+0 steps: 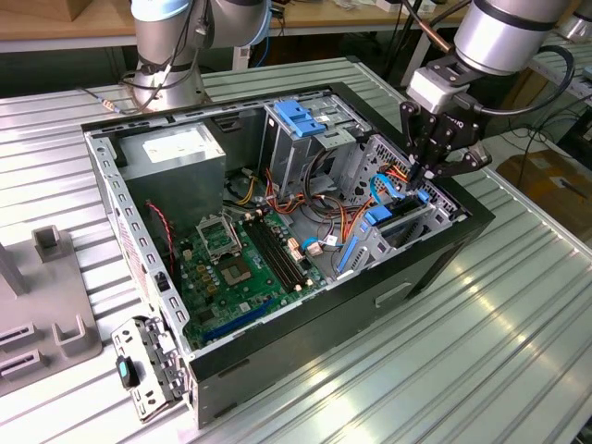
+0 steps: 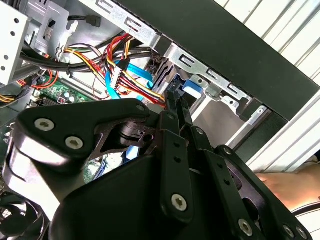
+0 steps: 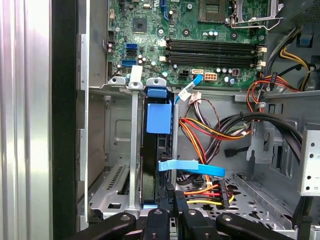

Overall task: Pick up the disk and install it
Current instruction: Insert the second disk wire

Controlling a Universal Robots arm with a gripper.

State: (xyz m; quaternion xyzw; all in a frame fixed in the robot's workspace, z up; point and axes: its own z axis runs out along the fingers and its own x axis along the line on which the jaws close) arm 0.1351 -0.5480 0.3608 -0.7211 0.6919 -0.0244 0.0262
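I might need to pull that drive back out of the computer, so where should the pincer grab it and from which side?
Take the drive by its upper blue edge, coming straight down from above the open case. It stands on edge in a narrow metal bay, so its flat faces are walled in and the top edge is what stays exposed. The pincer sits there, fingers close together at that edge.

An open computer case (image 1: pixel 277 351) exposes a green motherboard (image 1: pixel 240 268) and coloured cables (image 3: pixel 210 130).
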